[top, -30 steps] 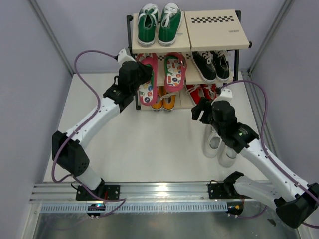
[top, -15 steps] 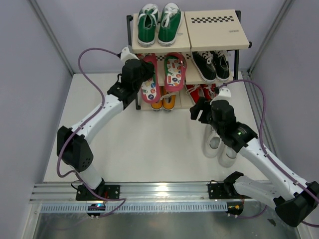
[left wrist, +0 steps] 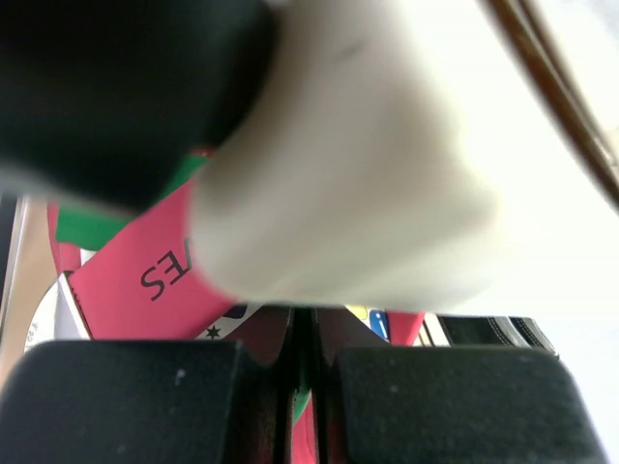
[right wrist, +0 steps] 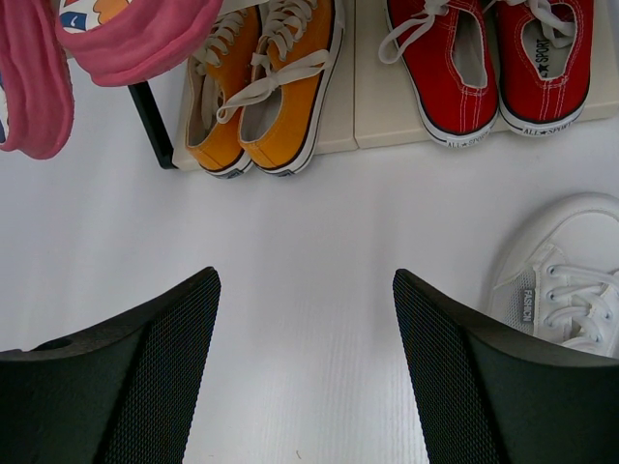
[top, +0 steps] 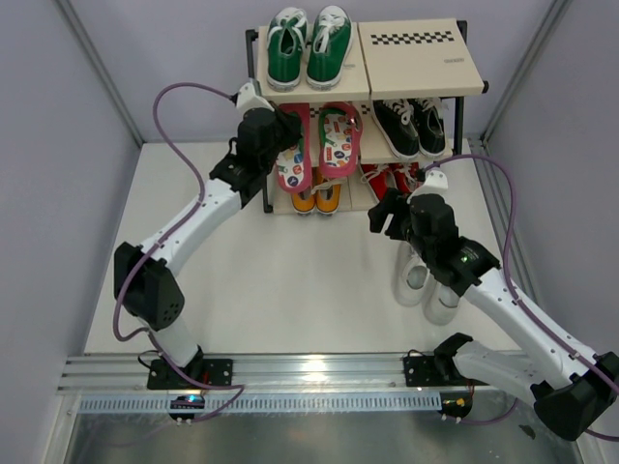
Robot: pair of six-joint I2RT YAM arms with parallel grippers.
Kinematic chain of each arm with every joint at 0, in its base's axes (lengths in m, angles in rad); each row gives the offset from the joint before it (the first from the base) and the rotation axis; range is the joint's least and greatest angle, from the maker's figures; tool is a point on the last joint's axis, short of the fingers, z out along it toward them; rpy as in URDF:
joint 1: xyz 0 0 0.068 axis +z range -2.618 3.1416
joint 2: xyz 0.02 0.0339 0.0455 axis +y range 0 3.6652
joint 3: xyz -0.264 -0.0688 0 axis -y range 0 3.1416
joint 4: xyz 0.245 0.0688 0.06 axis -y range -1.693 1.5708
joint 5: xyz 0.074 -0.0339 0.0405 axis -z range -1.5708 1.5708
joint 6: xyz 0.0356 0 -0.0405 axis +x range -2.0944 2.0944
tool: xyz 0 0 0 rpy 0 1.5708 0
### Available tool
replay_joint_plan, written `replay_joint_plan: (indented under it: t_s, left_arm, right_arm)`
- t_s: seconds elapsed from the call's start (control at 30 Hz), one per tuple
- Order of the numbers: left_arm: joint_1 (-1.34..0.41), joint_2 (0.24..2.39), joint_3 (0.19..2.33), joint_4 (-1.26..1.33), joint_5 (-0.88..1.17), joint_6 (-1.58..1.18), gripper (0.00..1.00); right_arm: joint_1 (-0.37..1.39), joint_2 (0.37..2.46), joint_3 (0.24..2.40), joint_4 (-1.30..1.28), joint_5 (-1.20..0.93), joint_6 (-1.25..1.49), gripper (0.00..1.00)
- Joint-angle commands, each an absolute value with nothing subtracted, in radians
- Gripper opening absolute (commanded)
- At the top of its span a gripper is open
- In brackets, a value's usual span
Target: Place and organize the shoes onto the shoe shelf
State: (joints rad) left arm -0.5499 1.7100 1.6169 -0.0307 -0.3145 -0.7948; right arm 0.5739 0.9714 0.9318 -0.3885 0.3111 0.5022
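The shoe shelf is a black metal frame carrying smooth beige boards, and its top right board, edged with a checker strip, lies bare. The left gripper is up at the middle tier. In its wrist view the black pads are clenched to a thin slit with a sliver of pink and green caught in it, so it grips the left flip-flop. That rubbery pink sole tilts and overhangs the shelf's front edge, just beside its mate, which lies flatter.

Below them the orange canvas sneakers sit on the bottom board, white laces loose and heels at the front edge. The white sneakers are off the shelf, on the pale ribbed table, partly under the right arm.

The right gripper hangs over bare table before the shelf, its textured black fingers spread wide around nothing.
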Motion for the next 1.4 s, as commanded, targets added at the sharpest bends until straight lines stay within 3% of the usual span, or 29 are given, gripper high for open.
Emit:
replay_joint_plan:
  t_s: [0.0,0.53,0.63,0.77,0.87,1.1,1.2,1.37]
  left_arm:
    - [-0.554,1.712,1.686,0.083,-0.337,-0.733,0.0]
    - [-0.554,1.787,1.715,0.069,-0.337,-0.722,0.0]
    - [-0.554,1.776,1.697,0.054,-0.356,-0.73,0.12]
    - [-0.554,1.746,1.665,0.055,-0.354,-0.726,0.39]
    - [-0.554,1.714,1.635,0.052,-0.348,-0.726,0.48]
    - [-0.566,1.608,1.539,0.014,-0.334,-0.727,0.55]
    - [-0.572,1.527,1.481,-0.001,-0.327,-0.738,0.64]
    - [-0.578,1.428,1.48,-0.182,-0.308,-0.75,0.71]
  right_arm:
    - [0.574,0.977,0.936,-0.342,0.31,0.496,0.77]
    - [0.574,0.992,0.942,-0.344,0.308,0.497,0.77]
    - [0.574,0.997,0.942,-0.342,0.298,0.495,0.77]
    - [0.574,1.003,0.948,-0.337,0.278,0.492,0.77]
    - [0.574,1.015,0.954,-0.336,0.264,0.489,0.77]
    - [0.574,1.028,0.979,-0.331,0.221,0.483,0.77]
    - [0.574,1.026,0.989,-0.327,0.209,0.488,0.77]
    - [0.574,1.034,1.028,-0.333,0.233,0.582,0.77]
